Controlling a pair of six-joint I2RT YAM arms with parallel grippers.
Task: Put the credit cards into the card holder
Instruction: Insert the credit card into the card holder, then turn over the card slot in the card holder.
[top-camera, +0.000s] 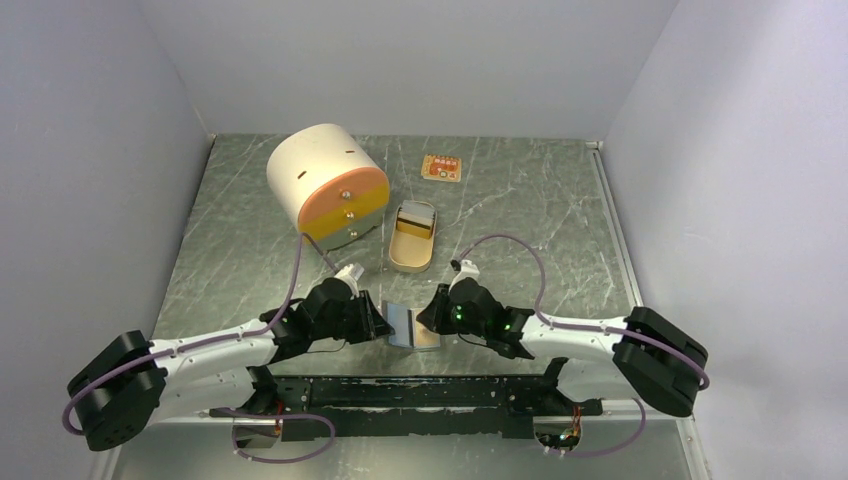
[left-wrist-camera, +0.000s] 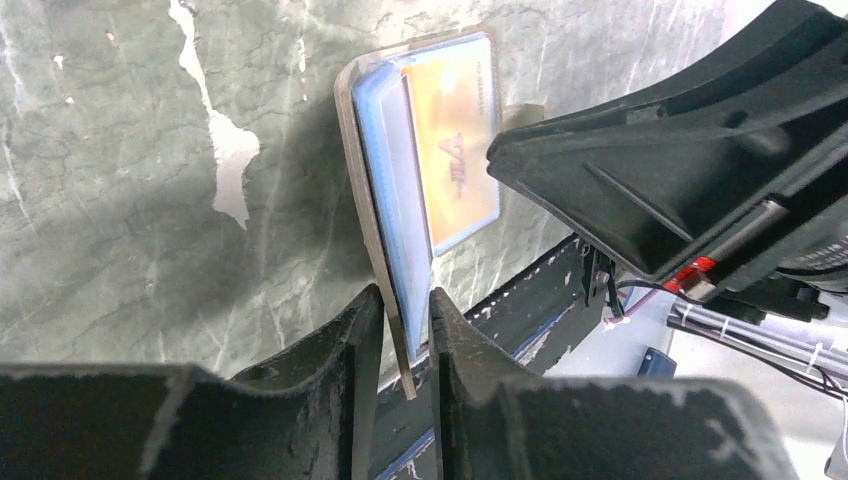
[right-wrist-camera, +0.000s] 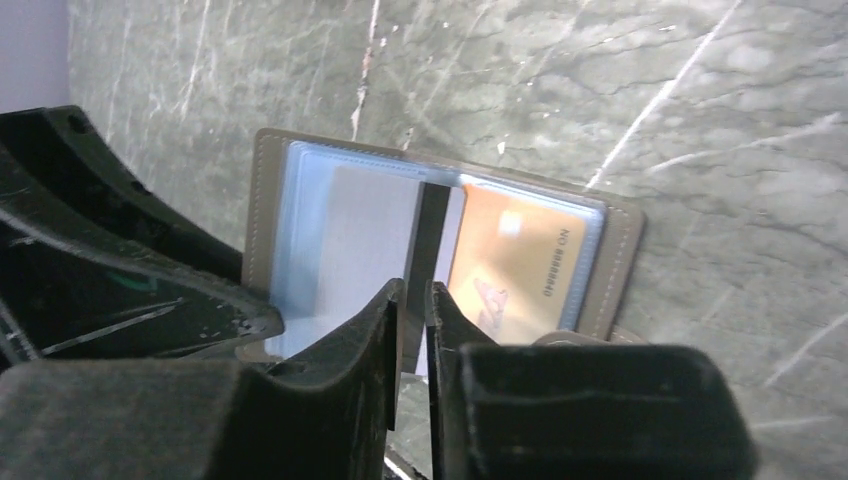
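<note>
The card holder (top-camera: 403, 322) stands open like a book at the near edge, between both grippers. It is taupe with a stitched rim and clear sleeves (right-wrist-camera: 262, 200). My left gripper (top-camera: 380, 322) (left-wrist-camera: 405, 295) is part open around its left cover (left-wrist-camera: 362, 150). The gold-orange card (left-wrist-camera: 455, 140) (right-wrist-camera: 515, 265) sits in the right sleeve. My right gripper (top-camera: 426, 320) (right-wrist-camera: 412, 288) is closing at the lower edge of the blue-grey card (right-wrist-camera: 365, 235). That card has a dark stripe and lies over the left half and the fold. I cannot tell if it is inside a sleeve.
A white cylinder with an orange face (top-camera: 325, 180) stands at the back left. A tan oval tin (top-camera: 412, 238) lies open just beyond the holder. A small orange square item (top-camera: 442, 167) lies at the back. A black rail (top-camera: 420, 390) runs along the near edge.
</note>
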